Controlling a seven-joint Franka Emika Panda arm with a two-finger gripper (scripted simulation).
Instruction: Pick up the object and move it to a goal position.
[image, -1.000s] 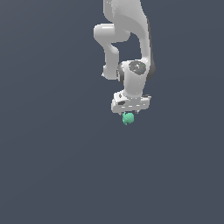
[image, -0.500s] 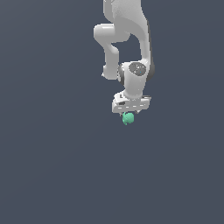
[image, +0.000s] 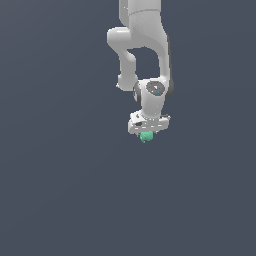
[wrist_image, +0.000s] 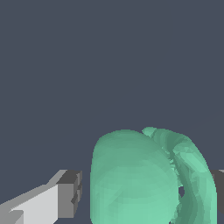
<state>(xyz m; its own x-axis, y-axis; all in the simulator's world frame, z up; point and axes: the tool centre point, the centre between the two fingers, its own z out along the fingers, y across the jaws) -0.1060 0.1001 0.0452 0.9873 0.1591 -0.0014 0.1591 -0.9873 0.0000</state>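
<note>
The teal-green blob (image: 146, 136) is seen directly under the white gripper (image: 147, 134), between its fingers (wrist_image: 65, 194). In the wrist view a small gap is seen between one finger pad and the blob (wrist_image: 144, 179); whether it is actually clenched cannot be told. A plain dark surface (image: 60, 190) is seen around the gripper.

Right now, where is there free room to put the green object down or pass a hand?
The grey surface looks bare on every side of the arm. The only crowded spot is under the gripper, where the green object sits between its fingers.
</note>
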